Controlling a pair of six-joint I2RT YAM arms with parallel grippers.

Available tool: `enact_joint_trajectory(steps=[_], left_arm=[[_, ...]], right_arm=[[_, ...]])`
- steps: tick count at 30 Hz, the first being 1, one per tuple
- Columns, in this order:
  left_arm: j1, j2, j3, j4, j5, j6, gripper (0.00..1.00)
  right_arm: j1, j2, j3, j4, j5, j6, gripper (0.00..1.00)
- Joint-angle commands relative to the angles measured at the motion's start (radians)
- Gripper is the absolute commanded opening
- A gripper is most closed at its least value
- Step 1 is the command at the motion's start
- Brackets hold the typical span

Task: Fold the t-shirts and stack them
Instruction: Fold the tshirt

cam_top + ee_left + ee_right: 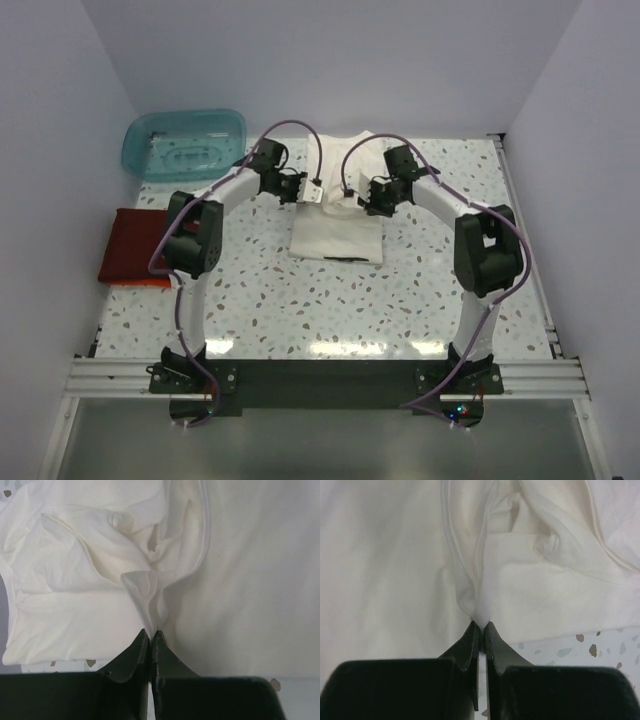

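cream t-shirt (pixel 338 238) in left gripper (pixel 151 633), right gripper (pixel 481 625)

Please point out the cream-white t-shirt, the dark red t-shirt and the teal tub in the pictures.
cream-white t-shirt (pixel 338 240), top view, middle of its flat near part.
dark red t-shirt (pixel 130 245), top view, centre of the folded rectangle.
teal tub (pixel 185 150), top view, bare floor inside.

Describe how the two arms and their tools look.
The left arm and right arm share white curved links, bulky black joint housings and looping purple cables. The left tool and right tool each end in two black wedge-shaped fingers tapering to thin tips.
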Motion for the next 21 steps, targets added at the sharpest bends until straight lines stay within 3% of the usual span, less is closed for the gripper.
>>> enact_joint_trajectory(steps=[1,21], left_arm=[[0.009,0.028,0.065,0.031,0.037,0.043,0.00],[0.018,0.096,0.095,0.119,0.042,0.047,0.00]], right_arm=[[-0.017,0.039,0.078,0.036,-0.027,-0.007,0.00],[-0.045,0.117,0.114,0.074,0.041,0.025,0.00]])
